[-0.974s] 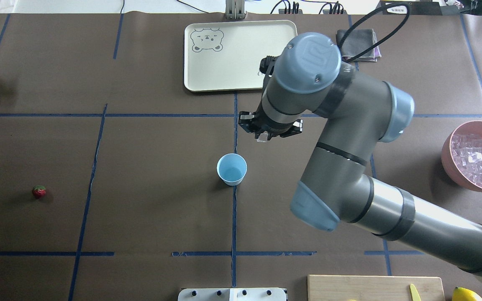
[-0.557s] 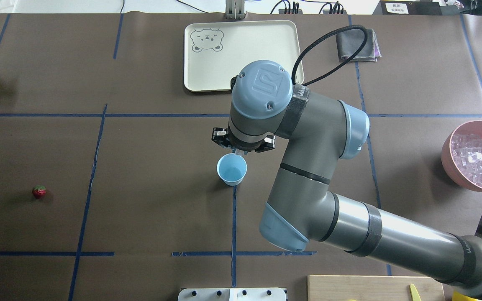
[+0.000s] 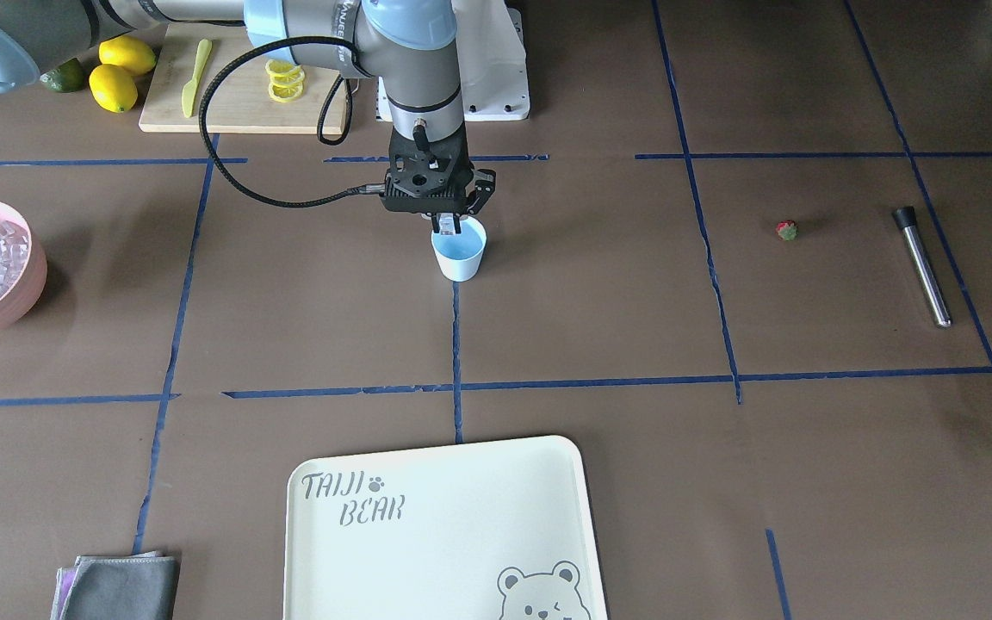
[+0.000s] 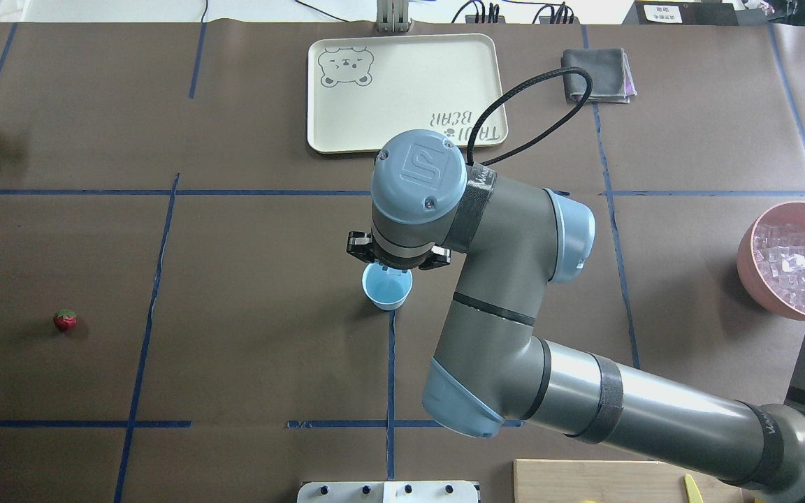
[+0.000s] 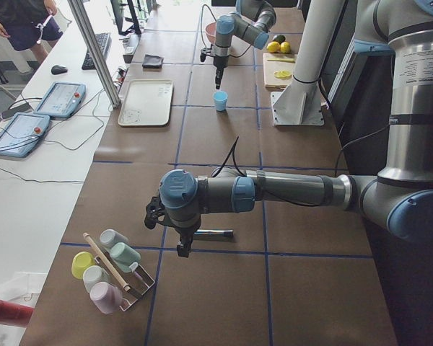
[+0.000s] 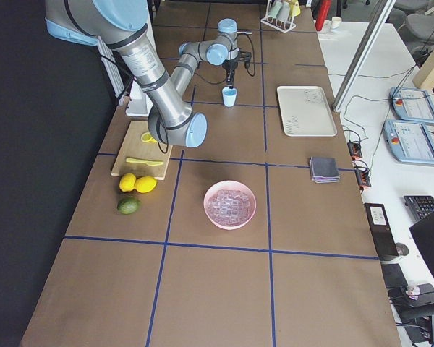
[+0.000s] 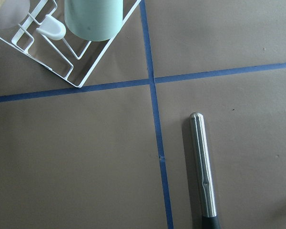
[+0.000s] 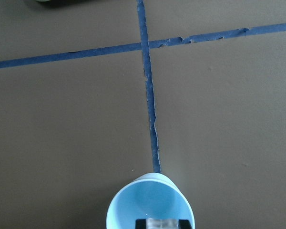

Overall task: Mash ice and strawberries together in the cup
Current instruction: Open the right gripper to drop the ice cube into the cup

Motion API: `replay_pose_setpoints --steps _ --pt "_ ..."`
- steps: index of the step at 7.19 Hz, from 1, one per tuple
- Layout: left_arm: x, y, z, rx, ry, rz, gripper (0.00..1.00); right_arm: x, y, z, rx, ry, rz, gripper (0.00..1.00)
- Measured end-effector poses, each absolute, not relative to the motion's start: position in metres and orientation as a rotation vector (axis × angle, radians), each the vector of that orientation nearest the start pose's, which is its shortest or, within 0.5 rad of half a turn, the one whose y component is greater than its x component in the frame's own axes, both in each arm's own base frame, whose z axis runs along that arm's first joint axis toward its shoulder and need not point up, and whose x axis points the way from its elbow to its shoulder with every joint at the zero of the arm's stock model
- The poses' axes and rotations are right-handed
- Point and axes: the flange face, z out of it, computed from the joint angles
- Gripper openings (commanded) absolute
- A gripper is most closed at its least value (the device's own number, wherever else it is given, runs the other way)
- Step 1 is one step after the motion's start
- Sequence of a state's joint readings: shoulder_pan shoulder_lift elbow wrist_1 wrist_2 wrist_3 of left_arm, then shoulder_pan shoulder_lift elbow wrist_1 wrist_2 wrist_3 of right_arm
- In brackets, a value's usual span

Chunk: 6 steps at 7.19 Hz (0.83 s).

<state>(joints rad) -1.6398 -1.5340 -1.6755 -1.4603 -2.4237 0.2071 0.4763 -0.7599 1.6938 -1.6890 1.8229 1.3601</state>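
Observation:
The pale-blue cup (image 4: pixel 388 296) stands at the table's middle on a blue tape line, and no ice or berry shows inside it. My right gripper (image 3: pixel 447 226) hangs right over its mouth, shut on one clear ice cube (image 8: pixel 162 223) held between the fingertips just above the rim of the cup (image 8: pixel 152 202). The rest of the ice (image 4: pixel 794 262) fills a pink bowl (image 4: pixel 745 255) at the right edge. The strawberry (image 4: pixel 65 321) lies alone far left. My left gripper (image 5: pixel 180 249) shows only in the exterior left view, pointing down; I cannot tell whether it is open or closed.
A metal muddler (image 3: pixel 922 267) lies beyond the strawberry, under my left wrist camera (image 7: pixel 202 167). A cream bear tray (image 4: pixel 402 91) and grey cloth (image 4: pixel 595 73) are at the far side. A cutting board (image 3: pixel 238 108), lemons (image 3: pixel 121 73) and a lime (image 3: pixel 64 77) sit near the robot's base. A cup rack (image 5: pixel 112 270) is far left.
My right arm has swung left and nearer with the ice cube, from beside the tray's corner to directly over the cup's mouth. Cup and strawberry have not moved.

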Motion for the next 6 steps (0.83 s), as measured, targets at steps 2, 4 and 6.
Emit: replay_pose_setpoints --steps 2,4,6 --pt "-0.0908 -0.4674 0.6293 0.080 0.851 0.112 1.00 -0.5563 -0.4080 0.1323 0.051 -0.846 0.145 0.66" --pt "-0.0913 -0.4673 0.6290 0.081 0.851 0.111 1.00 -0.5574 -0.4082 0.1295 0.053 -0.849 0.143 0.99" --pt "-0.0913 -0.4673 0.6289 0.081 0.852 0.111 1.00 -0.5575 -0.4081 0.1293 0.053 -0.849 0.142 0.99"
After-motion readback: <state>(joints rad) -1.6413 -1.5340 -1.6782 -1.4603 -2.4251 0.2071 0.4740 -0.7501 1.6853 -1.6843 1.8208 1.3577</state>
